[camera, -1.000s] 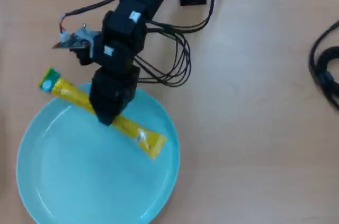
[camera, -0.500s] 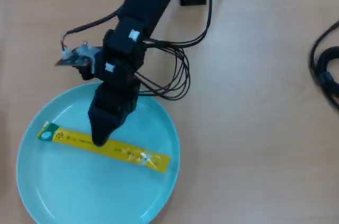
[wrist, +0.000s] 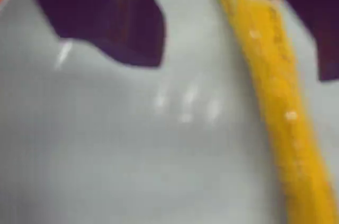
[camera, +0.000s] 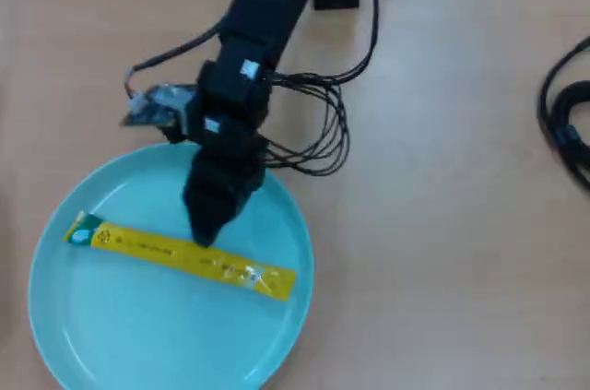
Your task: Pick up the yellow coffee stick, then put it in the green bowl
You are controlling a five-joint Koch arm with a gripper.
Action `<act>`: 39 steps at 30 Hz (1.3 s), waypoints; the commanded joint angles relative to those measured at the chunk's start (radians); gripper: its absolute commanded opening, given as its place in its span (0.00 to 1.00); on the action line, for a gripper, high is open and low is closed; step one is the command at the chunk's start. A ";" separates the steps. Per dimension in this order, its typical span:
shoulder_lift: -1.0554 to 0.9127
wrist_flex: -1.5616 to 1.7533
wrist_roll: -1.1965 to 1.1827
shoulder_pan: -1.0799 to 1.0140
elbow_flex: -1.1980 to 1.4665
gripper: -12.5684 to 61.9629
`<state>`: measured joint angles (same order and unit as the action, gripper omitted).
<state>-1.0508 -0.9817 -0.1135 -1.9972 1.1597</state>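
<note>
Yellow coffee stick point(camera: 180, 256): we see it lying flat inside the green bowl point(camera: 111, 344), running from its green end at the left of the overhead view to its other end near the bowl's right rim. In the wrist view it point(wrist: 275, 91) crosses the pale bowl floor point(wrist: 132, 160) lengthwise.

Green bowl: we find it resting on the wooden worktop point(camera: 442, 224), at the lower left of the overhead view.

Fingers point(wrist: 238, 65): we see them spread apart and holding nothing, one dark finger point(wrist: 106, 17) on each side in the wrist view, the stick passing between them, closer to the right one.

Arm point(camera: 249, 67): we note it reaches down over the bowl's upper rim, its tip point(camera: 205, 229) just above the stick's middle.

Cables point(camera: 318, 127): black loops lie on the worktop beside the arm.
</note>
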 commanded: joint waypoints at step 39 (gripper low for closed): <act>-1.048 0.365 0.008 0.210 1.198 0.58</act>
<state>-2.0341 -0.7578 -0.1181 -1.7948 2.3792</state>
